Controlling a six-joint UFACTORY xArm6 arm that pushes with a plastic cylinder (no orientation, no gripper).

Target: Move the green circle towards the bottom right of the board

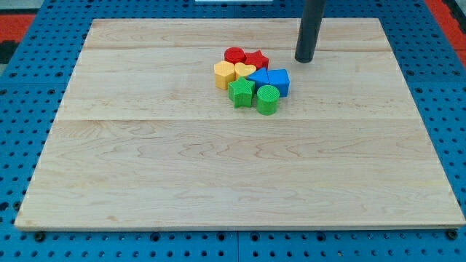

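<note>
The green circle [267, 100] stands on the wooden board [240, 182] at the lower right of a tight cluster of blocks, a little above the board's middle. It touches the green star [241, 92] on its left and the blue blocks [274, 80] above it. My tip [304, 60] is above and to the right of the cluster, apart from every block, about 50 px right and 55 px up from the green circle.
The cluster also holds a red circle [234, 55], a red star [255, 60], a yellow hexagon [224, 73] and a yellow heart [245, 71]. A blue pegboard [22, 94] surrounds the board.
</note>
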